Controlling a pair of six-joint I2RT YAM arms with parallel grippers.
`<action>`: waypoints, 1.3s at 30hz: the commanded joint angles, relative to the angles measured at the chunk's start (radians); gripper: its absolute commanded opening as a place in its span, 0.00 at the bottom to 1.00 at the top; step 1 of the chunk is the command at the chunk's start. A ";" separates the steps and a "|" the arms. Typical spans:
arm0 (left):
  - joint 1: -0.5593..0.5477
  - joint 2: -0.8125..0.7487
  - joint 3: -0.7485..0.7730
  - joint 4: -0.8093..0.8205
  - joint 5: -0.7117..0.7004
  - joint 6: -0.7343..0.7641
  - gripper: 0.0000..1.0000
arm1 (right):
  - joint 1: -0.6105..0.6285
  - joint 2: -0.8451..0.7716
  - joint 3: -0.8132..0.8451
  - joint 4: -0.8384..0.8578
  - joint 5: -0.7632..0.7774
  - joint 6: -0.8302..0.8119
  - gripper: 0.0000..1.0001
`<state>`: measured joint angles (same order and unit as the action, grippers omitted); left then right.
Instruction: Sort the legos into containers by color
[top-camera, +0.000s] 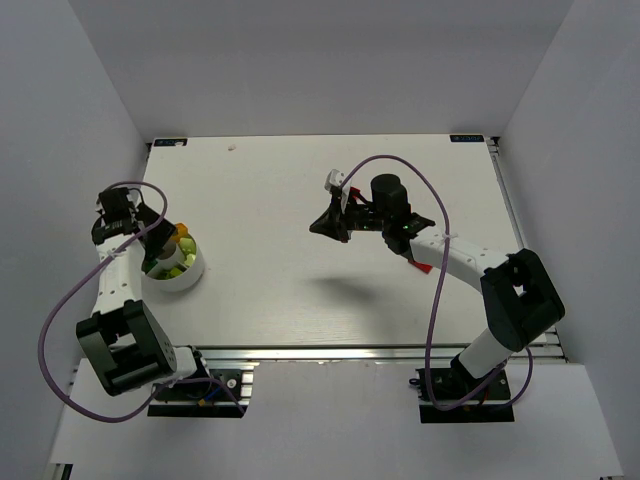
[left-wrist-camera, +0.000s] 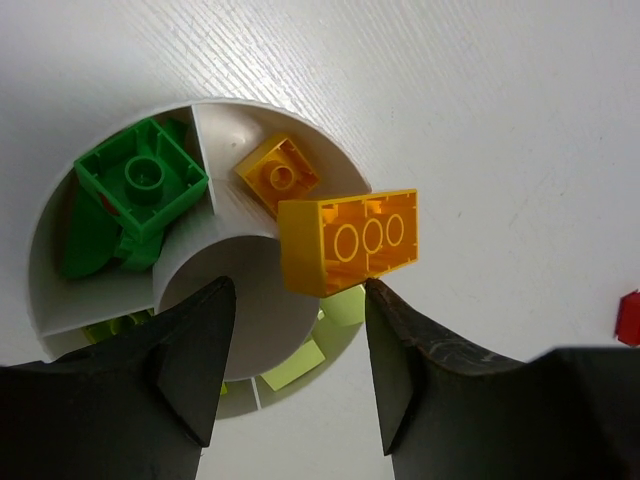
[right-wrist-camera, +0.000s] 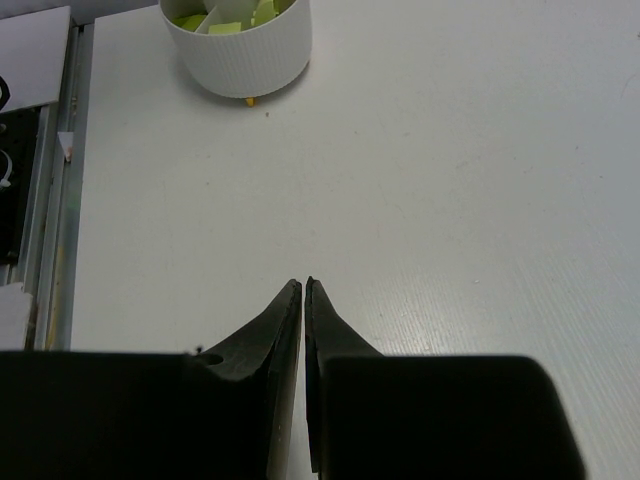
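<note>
Left wrist view showed the left hand (left-wrist-camera: 298, 300) parted, gripping nothing, above the white dish (left-wrist-camera: 340, 160). The orange brick (left-wrist-camera: 350, 240) lay tilted across its edge. Likely light, rigid, slick: grasp opposite flat walls. Right hand (right-wrist-camera: 303, 290) was closed, empty.

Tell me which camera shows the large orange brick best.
The left wrist view: the large orange brick fills mid-frame, hollow underside showing, at the white dish beyond the left hand. The top external view gives only an orange speck by the dish; the right wrist view shows the dish's side, not this brick.
</note>
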<state>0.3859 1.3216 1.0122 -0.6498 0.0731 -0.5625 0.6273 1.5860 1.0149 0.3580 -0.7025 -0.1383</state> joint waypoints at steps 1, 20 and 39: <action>0.019 -0.030 0.002 0.064 0.031 -0.017 0.64 | -0.009 -0.034 -0.006 0.029 -0.005 -0.004 0.10; 0.042 -0.005 -0.017 0.133 0.065 -0.045 0.58 | -0.018 -0.035 -0.010 0.025 -0.008 -0.009 0.10; 0.051 -0.009 -0.040 0.128 0.074 -0.047 0.57 | -0.028 -0.031 -0.013 0.032 -0.011 0.002 0.10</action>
<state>0.4252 1.3319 0.9859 -0.5308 0.1413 -0.6075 0.6041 1.5860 1.0096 0.3595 -0.7025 -0.1383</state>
